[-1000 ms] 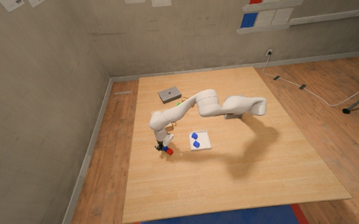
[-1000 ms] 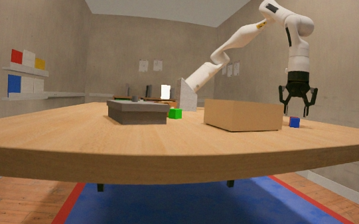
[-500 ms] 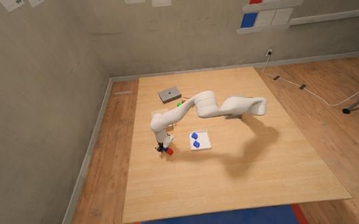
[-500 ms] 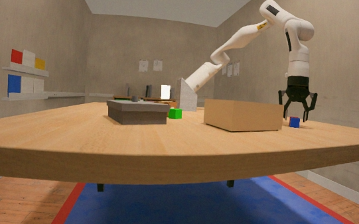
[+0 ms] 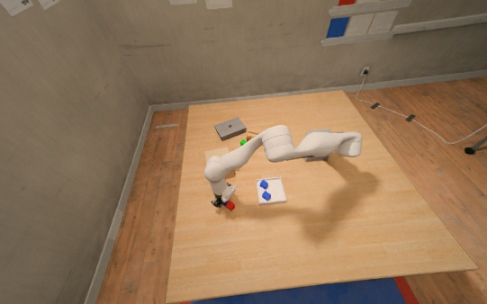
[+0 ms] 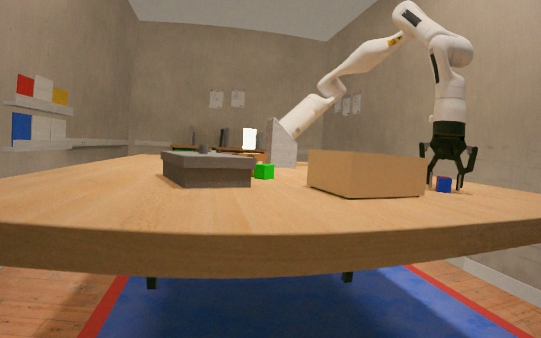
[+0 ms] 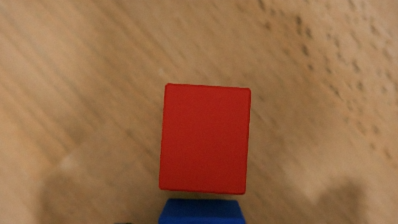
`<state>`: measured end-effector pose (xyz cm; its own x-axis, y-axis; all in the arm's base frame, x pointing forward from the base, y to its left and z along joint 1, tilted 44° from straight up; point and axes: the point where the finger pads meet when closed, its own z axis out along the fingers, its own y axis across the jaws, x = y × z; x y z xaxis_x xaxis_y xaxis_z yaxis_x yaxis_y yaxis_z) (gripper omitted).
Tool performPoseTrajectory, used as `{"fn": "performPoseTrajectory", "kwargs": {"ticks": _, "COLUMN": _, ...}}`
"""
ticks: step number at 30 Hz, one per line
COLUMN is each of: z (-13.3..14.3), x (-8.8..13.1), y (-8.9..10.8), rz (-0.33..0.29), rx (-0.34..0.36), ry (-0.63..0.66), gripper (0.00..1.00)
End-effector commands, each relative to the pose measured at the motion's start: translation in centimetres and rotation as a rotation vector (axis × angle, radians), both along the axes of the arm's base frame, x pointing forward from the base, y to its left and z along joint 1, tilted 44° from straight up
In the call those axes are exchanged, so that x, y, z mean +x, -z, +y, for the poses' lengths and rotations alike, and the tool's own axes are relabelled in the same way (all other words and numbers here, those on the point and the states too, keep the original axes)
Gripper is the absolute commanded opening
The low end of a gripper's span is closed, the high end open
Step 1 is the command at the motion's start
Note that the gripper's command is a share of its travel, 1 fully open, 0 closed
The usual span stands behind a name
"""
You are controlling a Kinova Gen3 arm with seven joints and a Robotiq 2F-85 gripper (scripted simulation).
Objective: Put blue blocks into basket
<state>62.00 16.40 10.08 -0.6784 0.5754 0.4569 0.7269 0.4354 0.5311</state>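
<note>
My gripper [image 5: 220, 202] [image 6: 444, 188] is open, pointing down, its fingers low on either side of a blue block [image 6: 444, 184] [image 7: 202, 213]. A red block [image 5: 229, 205] [image 7: 205, 140] lies right beside that blue block. Two blue blocks [image 5: 264, 184] [image 5: 266, 195] lie in the white basket [image 5: 272, 202]. The grey metal box [image 5: 232, 136] [image 6: 207, 176] has its lid [image 6: 207, 159] on; it looks seated. The light wooden cabinet [image 5: 216, 154] [image 6: 370, 175] is partly behind the arm; its drawer is hidden too much to tell its state.
A green block [image 5: 243, 142] [image 6: 264, 171] lies near the metal box, beside a small brown wooden object [image 5: 252, 135] partly hidden by the arm. The arm stretches over the table [image 5: 333, 252] from its grey base [image 6: 282, 147]. The table's left edge is near the gripper.
</note>
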Motion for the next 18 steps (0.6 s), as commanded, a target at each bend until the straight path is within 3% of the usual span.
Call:
{"fn": "performPoseTrajectory", "kwargs": {"ticks": 1, "z": -0.07, "x": 0.08, "y": -0.04, "rz": -0.002, "rx": 0.000, "ry": 0.002, "gripper": 0.69}}
{"fn": "performPoseTrajectory", "kwargs": {"ticks": 18, "z": 0.04, "x": 0.10, "y": 0.07, "rz": -0.002, "rx": 0.000, "ry": 0.002, "gripper": 0.69}}
